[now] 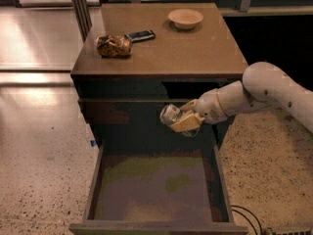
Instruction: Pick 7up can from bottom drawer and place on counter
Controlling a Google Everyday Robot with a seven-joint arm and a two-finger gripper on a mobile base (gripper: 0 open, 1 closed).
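My gripper [182, 117] is shut on the 7up can [170, 114], a small pale silvery-green can, and holds it tilted in the air. It hangs in front of the upper drawer fronts, above the back of the open bottom drawer [156, 190] and below the counter [166, 48]. The white arm [264, 89] reaches in from the right. The drawer's inside shows nothing else in it.
On the counter lie a brown-gold shiny packet [113, 46] and a flat black phone-like slab [141, 35] at the left, and a pale bowl [185, 18] at the back. The glossy pale floor [39, 131] spreads to the left. A cable [244, 217] lies at the lower right.
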